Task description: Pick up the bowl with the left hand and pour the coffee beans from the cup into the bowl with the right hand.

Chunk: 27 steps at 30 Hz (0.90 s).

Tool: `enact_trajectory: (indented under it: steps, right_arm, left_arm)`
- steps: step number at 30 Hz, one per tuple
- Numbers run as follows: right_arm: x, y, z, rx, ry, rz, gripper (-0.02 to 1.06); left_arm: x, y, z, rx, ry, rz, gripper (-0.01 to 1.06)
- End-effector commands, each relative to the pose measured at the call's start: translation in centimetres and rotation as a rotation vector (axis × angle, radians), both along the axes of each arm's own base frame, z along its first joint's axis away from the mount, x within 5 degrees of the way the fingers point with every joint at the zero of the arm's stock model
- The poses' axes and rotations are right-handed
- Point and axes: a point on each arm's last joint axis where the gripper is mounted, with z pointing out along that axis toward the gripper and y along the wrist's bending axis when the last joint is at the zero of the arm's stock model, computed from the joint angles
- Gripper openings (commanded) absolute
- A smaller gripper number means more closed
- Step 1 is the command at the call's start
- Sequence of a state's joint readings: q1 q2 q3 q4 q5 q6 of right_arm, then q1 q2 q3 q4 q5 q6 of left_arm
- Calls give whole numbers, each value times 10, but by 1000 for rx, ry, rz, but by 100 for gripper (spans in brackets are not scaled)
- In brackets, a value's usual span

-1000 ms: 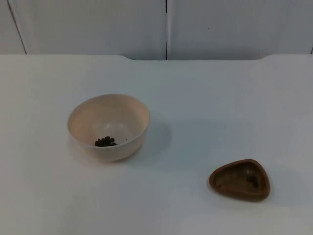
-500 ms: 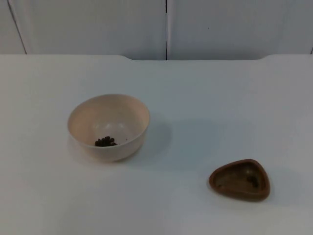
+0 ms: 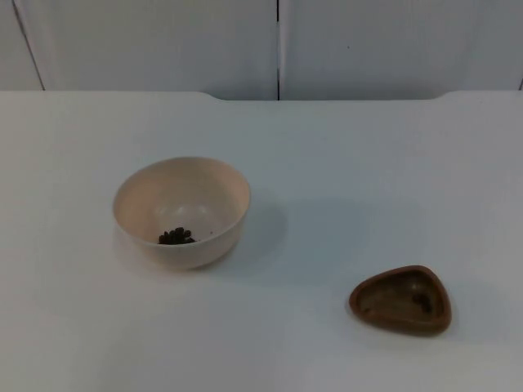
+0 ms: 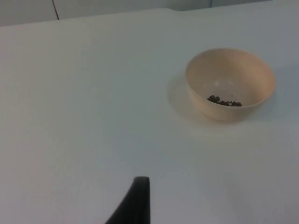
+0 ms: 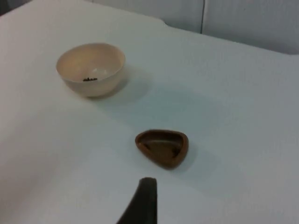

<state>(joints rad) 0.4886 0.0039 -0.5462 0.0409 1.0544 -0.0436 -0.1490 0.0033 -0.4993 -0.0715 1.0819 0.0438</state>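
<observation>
The cream bowl (image 3: pixel 181 211) stands upright on the white table (image 3: pixel 343 163), coffee beans (image 3: pixel 176 236) inside. The brown three-cornered cup (image 3: pixel 401 299) sits well apart. Both arms wait, raised above the table; their claws' state I cannot tell.

Table (image 3: pixel 368 163): white top, ended at a grey wall.
Bowl (image 3: pixel 181 211): cream, stood upright on the table, left side.
Cup (image 3: pixel 401 299): brown, three-cornered, rested well apart, right side.
</observation>
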Motion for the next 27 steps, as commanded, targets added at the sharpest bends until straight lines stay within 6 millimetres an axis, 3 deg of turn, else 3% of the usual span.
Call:
enact_trajectory:
  steps: [1, 20, 24, 27]
  right_arm:
    - [2, 0, -8, -31, 25, -9, 82]
    - [2, 1, -11, -38, 40, 2, 83]
    - [2, 1, -11, -39, 39, 1, 100]
    - [2, 0, -11, -39, 40, -6, 105]
  left_arm:
    - [0, 0, -1, -4, -5, 6, 94]
    - [0, 0, -1, -6, -5, 5, 94]
    - [0, 0, -1, -6, -5, 5, 95]
    - [0, 0, -1, -6, -5, 5, 102]
